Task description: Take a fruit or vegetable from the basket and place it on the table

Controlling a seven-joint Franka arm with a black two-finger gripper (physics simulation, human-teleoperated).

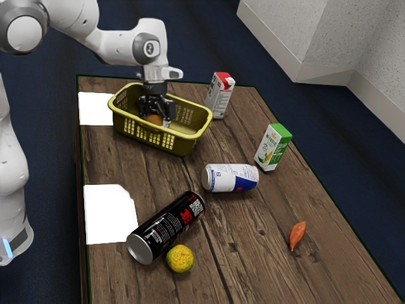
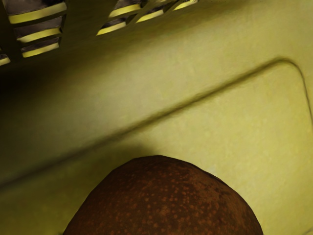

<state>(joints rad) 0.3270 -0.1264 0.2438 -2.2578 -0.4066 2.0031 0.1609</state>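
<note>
Down inside the yellow-green basket (image 1: 176,144) is my gripper (image 1: 157,116), low between its walls. An orange-brown round fruit (image 1: 153,119) is right at the gripper in the exterior view, partly hidden by it and the basket's side. In the wrist view the same fruit (image 2: 164,203) looks dark reddish brown and speckled, close under the hand, with the basket's floor (image 2: 244,137) around it. Whether the gripper holds the fruit cannot be made out.
On the wooden table (image 1: 253,253) are a red-white carton (image 1: 219,96), a green-white carton (image 1: 272,148), a white-blue can (image 1: 230,178), a black can (image 1: 168,227), a yellow-green fruit (image 1: 180,259) and an orange pointed vegetable (image 1: 297,235). The basket's slotted wall (image 2: 83,29) rises beside the hand.
</note>
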